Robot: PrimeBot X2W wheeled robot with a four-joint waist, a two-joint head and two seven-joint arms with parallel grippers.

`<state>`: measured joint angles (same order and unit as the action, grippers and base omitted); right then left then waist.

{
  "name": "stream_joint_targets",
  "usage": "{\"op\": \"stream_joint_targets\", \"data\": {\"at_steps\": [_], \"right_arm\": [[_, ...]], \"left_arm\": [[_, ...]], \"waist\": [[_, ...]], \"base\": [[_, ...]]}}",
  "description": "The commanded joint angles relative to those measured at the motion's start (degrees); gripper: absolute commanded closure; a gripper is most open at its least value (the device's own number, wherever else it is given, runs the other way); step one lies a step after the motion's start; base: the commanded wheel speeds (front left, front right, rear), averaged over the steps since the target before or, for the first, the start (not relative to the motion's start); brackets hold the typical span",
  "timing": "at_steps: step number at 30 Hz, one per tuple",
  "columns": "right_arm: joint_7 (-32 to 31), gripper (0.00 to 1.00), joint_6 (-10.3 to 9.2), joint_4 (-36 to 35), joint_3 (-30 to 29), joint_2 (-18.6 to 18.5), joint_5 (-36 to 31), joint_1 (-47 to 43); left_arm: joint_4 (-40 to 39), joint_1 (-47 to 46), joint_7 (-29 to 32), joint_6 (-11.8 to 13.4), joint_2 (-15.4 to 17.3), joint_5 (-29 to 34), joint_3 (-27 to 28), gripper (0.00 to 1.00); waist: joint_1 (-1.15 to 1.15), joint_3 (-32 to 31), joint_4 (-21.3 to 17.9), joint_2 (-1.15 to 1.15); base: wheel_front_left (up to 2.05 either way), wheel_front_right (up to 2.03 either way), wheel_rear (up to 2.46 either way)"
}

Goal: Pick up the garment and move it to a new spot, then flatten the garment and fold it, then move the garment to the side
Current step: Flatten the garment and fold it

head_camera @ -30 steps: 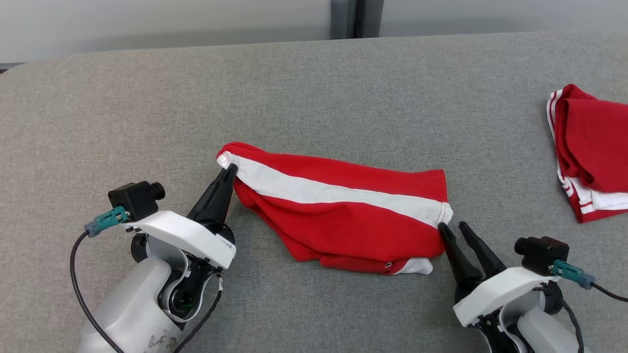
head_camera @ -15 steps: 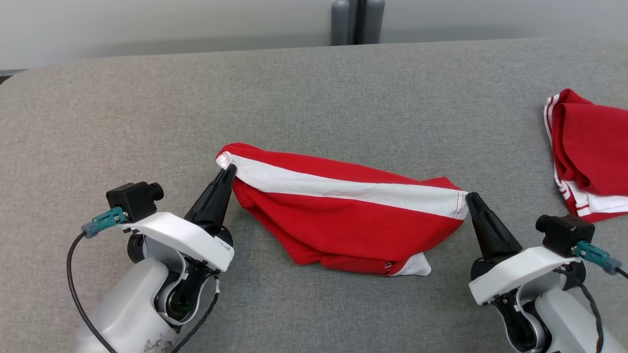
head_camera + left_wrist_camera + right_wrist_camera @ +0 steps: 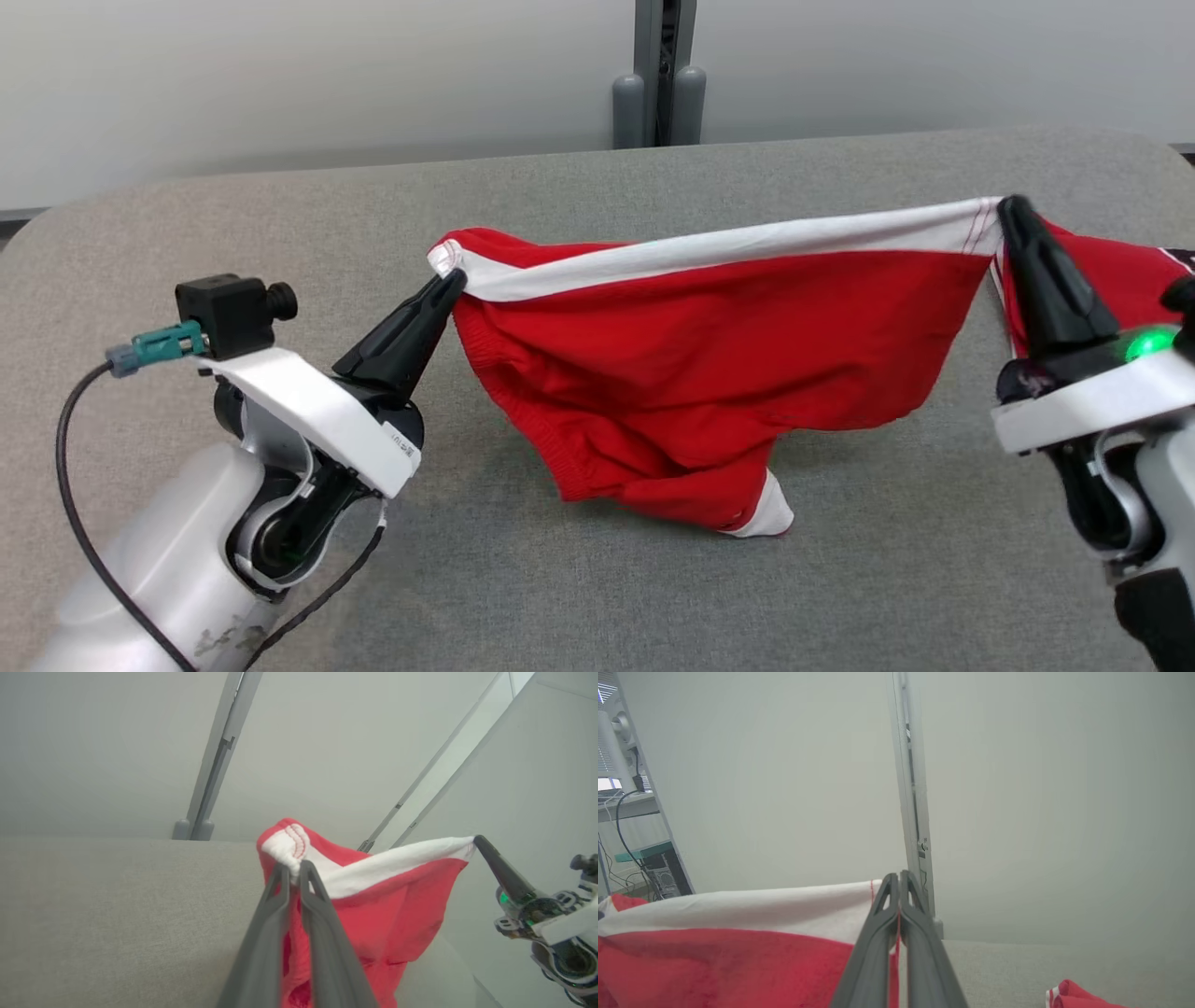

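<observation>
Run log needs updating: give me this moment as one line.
step: garment lift | left gripper: shut on white band end | right gripper: shut on other end | garment: stretched between, low corner touching table

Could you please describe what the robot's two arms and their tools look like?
The left arm and right arm are pale grey with white wrist covers. The left tool and right tool each taper into two long dark fingers. A black camera block with a teal plug and a looping black cable sits on the left wrist; a green light glows on the right wrist.
</observation>
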<state>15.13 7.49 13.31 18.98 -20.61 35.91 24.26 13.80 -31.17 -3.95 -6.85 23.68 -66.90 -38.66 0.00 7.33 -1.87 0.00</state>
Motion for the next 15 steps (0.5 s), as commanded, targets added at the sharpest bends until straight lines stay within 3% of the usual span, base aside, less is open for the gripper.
{"op": "stream_joint_targets", "data": {"at_steps": [1,8,15], "right_arm": [[0.03,1.0,0.01,-0.91,-1.04,-1.44,-1.01,1.75],[0.03,1.0,0.0,0.12,-2.3,-4.83,-2.32,7.0],[0.03,1.0,-0.01,2.05,-2.79,-6.33,-2.49,10.0]], "left_arm": [[-3.28,-1.09,2.36,-0.26,2.03,-1.35,-0.01,1.0],[-14.73,-2.25,10.64,-0.57,7.71,-8.87,1.78,1.0],[-19.6,-1.59,13.18,0.45,10.64,-13.57,4.52,1.0]], "waist": [[0.0,-1.28,-0.23,0.0],[0.0,-4.6,-0.22,0.0],[0.0,-5.98,-0.18,0.0]], "base": [[0.0,0.0,0.0],[0.0,0.0,0.0],[0.0,0.0,0.0]]}}
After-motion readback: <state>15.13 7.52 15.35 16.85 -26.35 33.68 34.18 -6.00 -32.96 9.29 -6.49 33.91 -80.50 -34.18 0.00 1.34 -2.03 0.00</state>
